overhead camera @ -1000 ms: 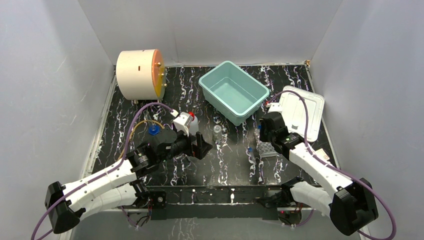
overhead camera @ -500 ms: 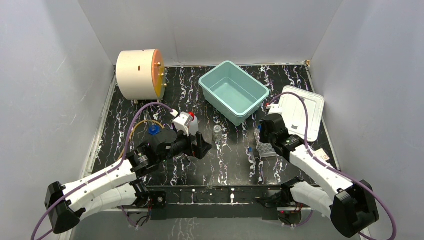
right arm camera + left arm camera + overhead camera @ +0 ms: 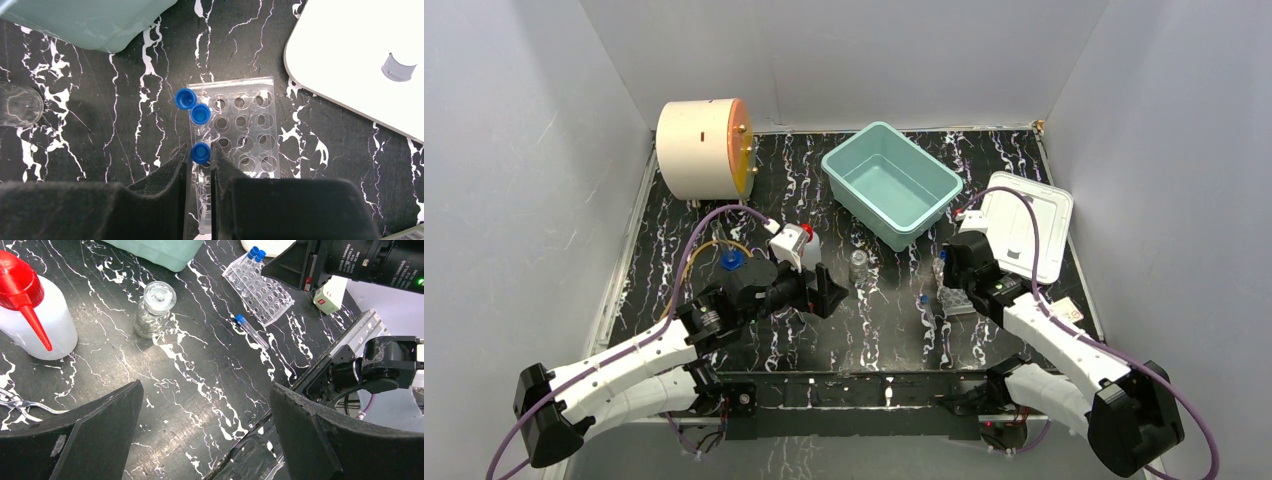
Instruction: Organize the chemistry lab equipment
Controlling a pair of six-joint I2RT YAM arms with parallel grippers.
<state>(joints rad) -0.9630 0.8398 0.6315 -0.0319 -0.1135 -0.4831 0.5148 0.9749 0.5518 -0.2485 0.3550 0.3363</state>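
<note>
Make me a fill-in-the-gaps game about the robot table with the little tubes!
The right gripper is shut on a tube with a ____ cap.
The squeeze bottle has a ____ nozzle.
Besides that held tube, ____ capped tubes stand in the clear rack.
The teal bin holds ____.
Missing words: blue; red; two; nothing.

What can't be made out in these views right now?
Right wrist view: the body of the blue-capped tube in the right gripper, hidden by its fingers; whether it sits in a hole of the tube rack is unclear.
Top view: the rack's far end, under that gripper.
Left wrist view: a thin metal item, cut off by the left edge.
</note>
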